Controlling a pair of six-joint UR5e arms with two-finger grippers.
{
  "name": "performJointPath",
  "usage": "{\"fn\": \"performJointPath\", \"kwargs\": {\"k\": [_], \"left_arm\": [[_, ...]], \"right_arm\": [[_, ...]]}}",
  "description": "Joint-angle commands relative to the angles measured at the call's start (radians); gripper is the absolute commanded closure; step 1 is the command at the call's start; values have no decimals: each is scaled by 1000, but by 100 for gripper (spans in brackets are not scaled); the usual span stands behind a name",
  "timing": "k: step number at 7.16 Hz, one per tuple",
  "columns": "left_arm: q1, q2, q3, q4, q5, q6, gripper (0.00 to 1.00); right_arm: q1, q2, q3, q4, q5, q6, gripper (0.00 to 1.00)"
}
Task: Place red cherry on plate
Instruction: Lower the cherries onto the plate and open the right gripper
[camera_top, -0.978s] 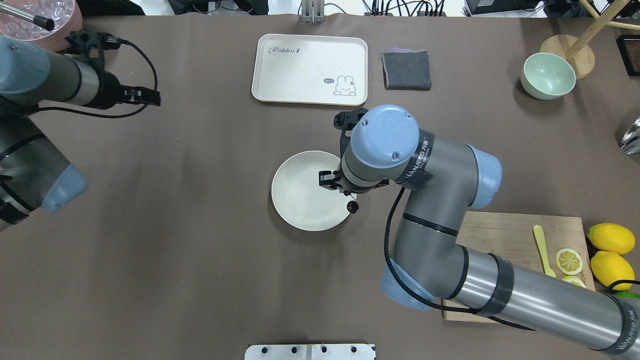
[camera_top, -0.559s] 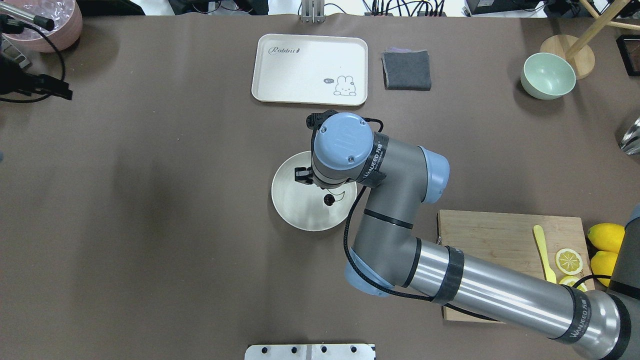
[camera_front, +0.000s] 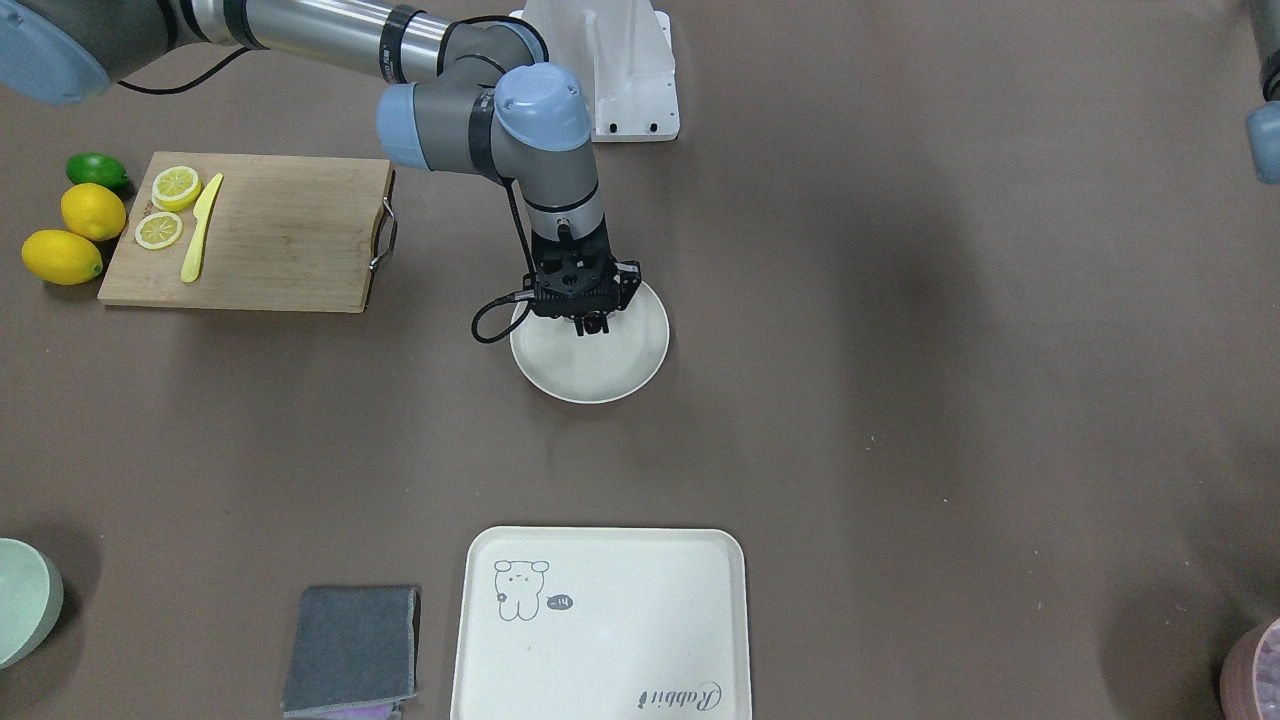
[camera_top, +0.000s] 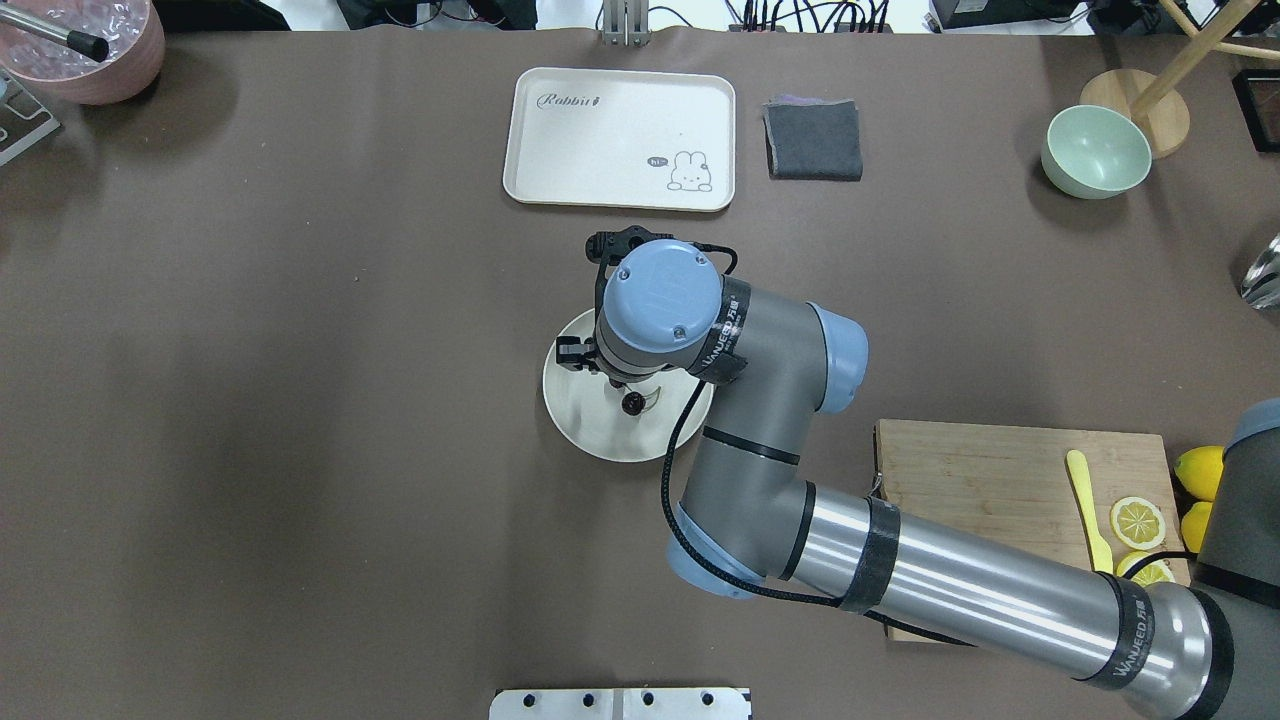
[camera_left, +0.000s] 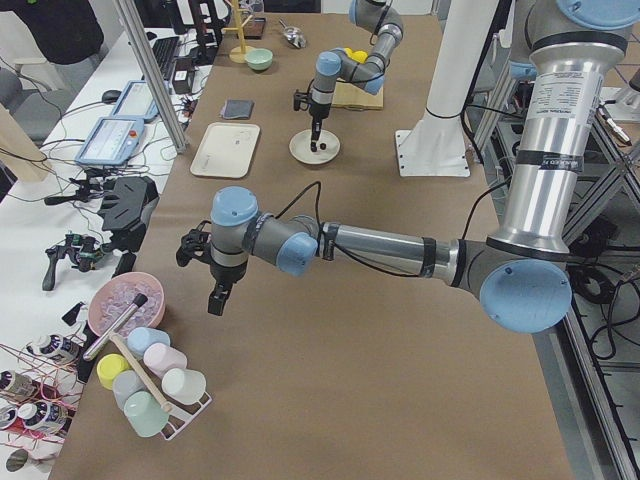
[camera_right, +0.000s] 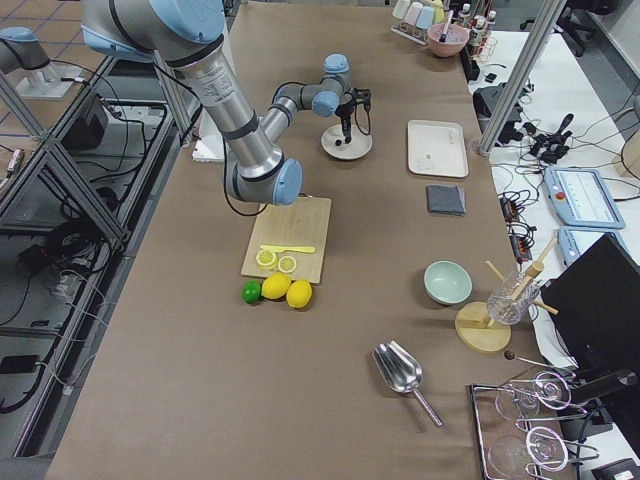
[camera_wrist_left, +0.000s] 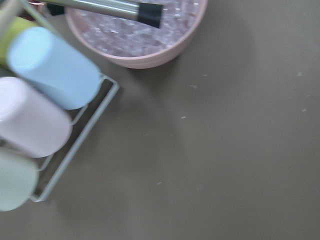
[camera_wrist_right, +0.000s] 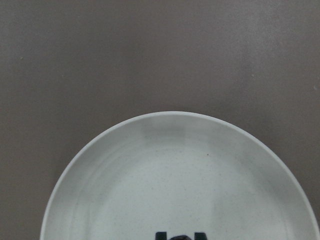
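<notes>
The right tool (camera_front: 589, 317) is releasing the red cherry (camera_top: 632, 403) onto the plate (camera_top: 582, 418); placing looks underway; next, open fully and lift away gently; the left tool's (camera_left: 216, 300) state, I cannot tell.

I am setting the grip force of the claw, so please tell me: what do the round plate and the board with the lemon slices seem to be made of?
The plate looks like matte cream plastic or melamine, possibly glazed ceramic: it is smooth and faintly speckled, with no strong gloss. The board looks like unfinished wood or bamboo: it has tan grain lines and a dull surface.
</notes>
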Motion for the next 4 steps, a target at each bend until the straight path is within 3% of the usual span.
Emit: {"fn": "performJointPath", "kwargs": {"k": [1, 3, 4], "left_arm": [[-36, 31, -2, 11, -59, 30, 2], [-73, 71, -5, 4, -76, 32, 2], [-78, 85, -10, 11, -76, 97, 2]], "right_arm": [[59, 46, 10, -64, 43, 7, 0], [189, 39, 103, -246, 195, -66, 0], [275, -48, 228, -375, 254, -229, 0]]}}
